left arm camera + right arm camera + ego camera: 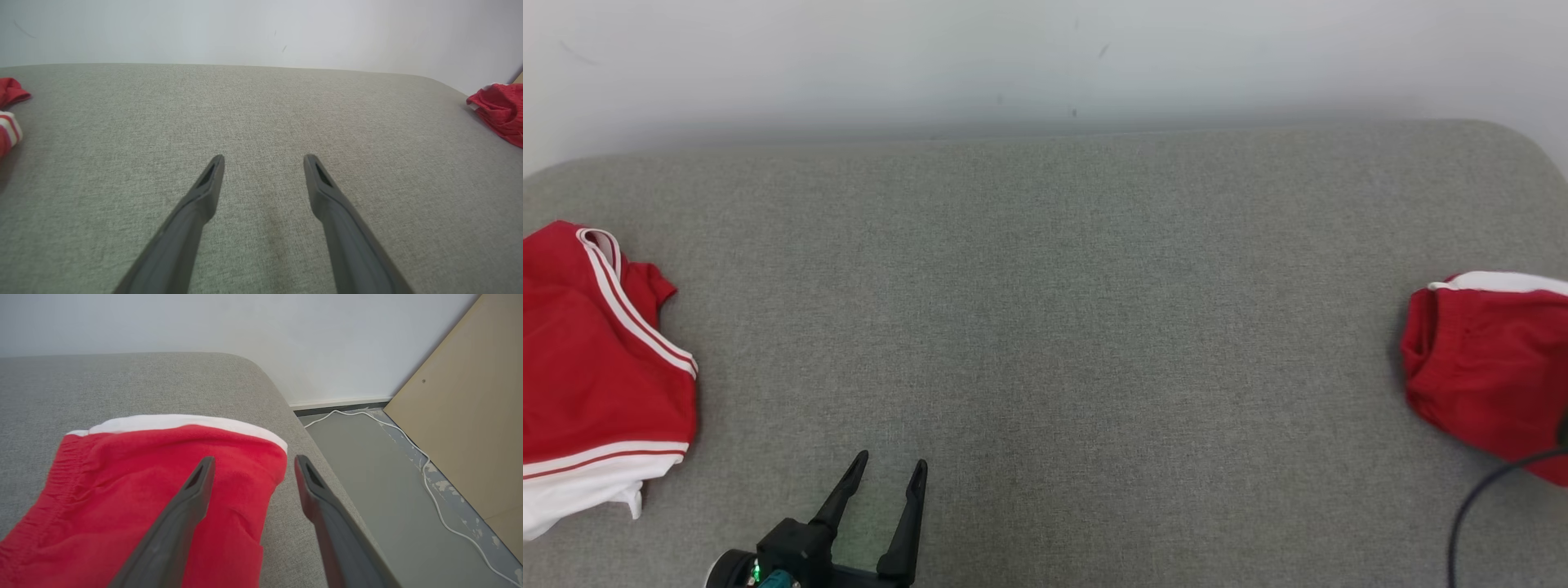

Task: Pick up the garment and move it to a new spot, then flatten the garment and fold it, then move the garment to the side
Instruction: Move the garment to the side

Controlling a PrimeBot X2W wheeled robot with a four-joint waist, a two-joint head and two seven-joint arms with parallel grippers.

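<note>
Grey surface bears a red, white-banded garment.

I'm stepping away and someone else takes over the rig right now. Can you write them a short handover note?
Left gripper: open, empty, over the bare grey cushion.
Right gripper: open, empty, fingers over the folded red garment.
The folded red garment lies at the cushion's right edge, white band showing. A striped red garment lies loosely at the left edge.
Done, by the look of it: fold and move to the side.
Left: draw the right arm clear. The striped one may be next.
</note>
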